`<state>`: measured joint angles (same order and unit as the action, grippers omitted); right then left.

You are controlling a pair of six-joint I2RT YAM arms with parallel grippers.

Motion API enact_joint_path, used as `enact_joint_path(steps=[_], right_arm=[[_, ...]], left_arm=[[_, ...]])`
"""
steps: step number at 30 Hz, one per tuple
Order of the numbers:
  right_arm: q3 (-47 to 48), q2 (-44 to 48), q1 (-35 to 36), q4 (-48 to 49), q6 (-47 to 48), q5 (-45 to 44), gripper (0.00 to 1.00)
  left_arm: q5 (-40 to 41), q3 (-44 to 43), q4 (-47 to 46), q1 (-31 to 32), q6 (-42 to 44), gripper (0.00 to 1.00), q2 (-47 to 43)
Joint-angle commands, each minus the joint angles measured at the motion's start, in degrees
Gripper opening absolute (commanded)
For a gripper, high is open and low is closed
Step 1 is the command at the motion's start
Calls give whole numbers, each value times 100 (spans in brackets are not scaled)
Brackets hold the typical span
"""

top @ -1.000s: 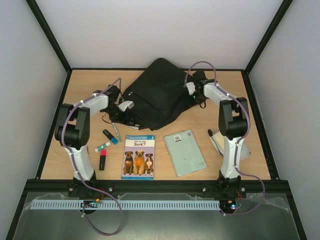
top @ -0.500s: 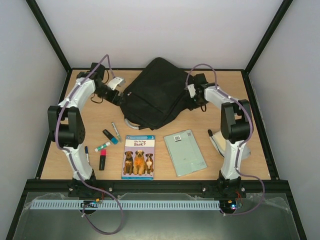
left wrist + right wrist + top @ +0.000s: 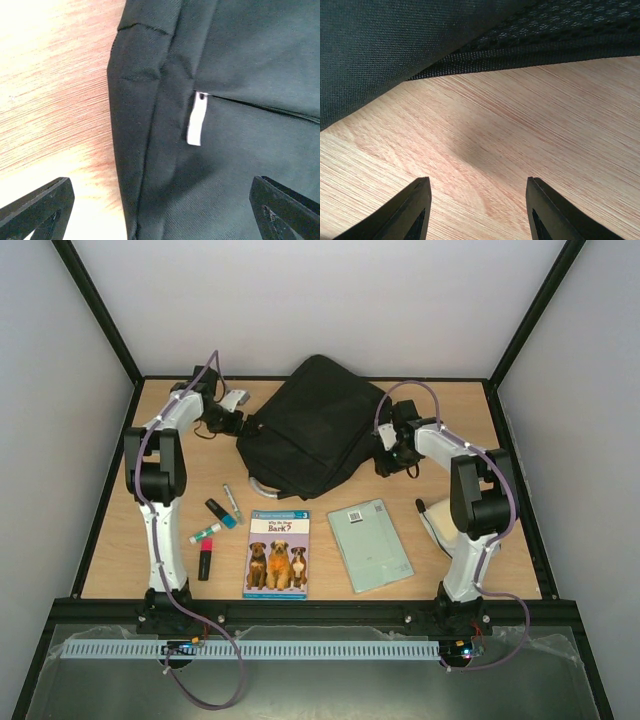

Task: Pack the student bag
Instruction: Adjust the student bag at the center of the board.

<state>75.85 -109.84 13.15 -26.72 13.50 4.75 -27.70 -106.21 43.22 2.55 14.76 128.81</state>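
Wooden table holds the student bag at its far middle — left gripper spread wide over the bag's left edge, right gripper spread beside its right edge.

Two thin robot arms, left arm and right arm, white tube parts, fat black joints, a grey-purple cable looping along each, black bases, flat black fingers with slanted tips
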Motion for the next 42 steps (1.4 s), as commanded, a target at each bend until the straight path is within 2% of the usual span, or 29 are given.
enact_joint_path(steps=[1, 6, 17, 23, 31, 42], right_arm=[[-29, -88, 51, -275, 30, 232, 53], [233, -411, 90, -291, -20, 265, 53], [1298, -1202, 178, -325, 121, -44, 56], [2049, -1591, 175, -402, 217, -71, 57], [2380, -1760, 176, -430, 291, -195, 59], [2189, -1247, 158, -430, 543, -565, 60]], left_arm=[[-200, -255, 82, 26, -66, 99, 288], [-378, -54, 255, 227, 202, 97, 316], [-566, 1727, -293, 788, 154, 95, -828], [-737, 2272, -229, 1066, 144, 93, -1317], [-573, 2362, -75, 1429, 159, 93, -1560], [240, 1887, 128, 1372, 143, 94, -1463]])
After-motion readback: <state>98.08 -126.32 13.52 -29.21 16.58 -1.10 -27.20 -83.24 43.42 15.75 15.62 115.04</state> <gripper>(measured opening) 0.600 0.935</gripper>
